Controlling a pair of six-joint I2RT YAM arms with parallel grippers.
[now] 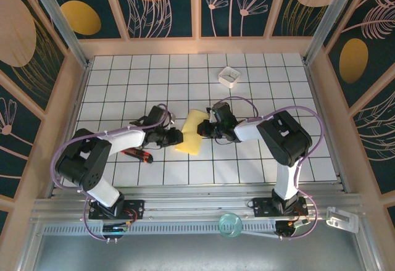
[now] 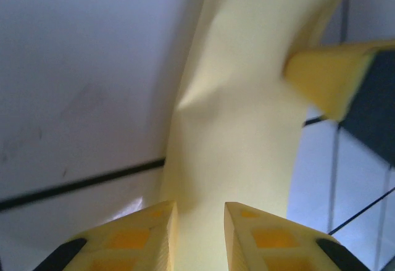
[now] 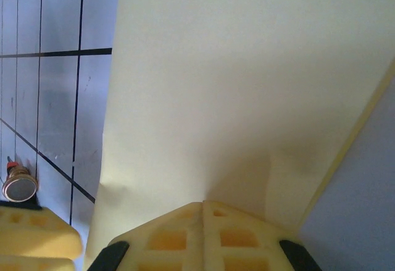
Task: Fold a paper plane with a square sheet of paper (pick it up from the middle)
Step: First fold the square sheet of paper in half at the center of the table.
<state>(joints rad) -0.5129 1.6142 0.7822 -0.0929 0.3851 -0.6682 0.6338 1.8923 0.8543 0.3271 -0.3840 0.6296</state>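
Yellow sheet of paper [image 1: 191,132] bows up midway across the surface [image 1: 259,163], the right pincer [image 1: 210,126] clenched on its 3 o'clock edge, the left pincer [image 1: 178,137] slightly parted around its 9 o'clock edge. That loose side could slip, skewing the crease

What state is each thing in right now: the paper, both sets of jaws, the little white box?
yellow paper sheet: bent and creased between both arms, not yet a plane.
left jaws: slightly apart with the sheet between them; grip unclear.
right jaws: shut on the sheet.
white square box: upright, open-topped, untouched.
red-and-black tool: lying flat, untouched.
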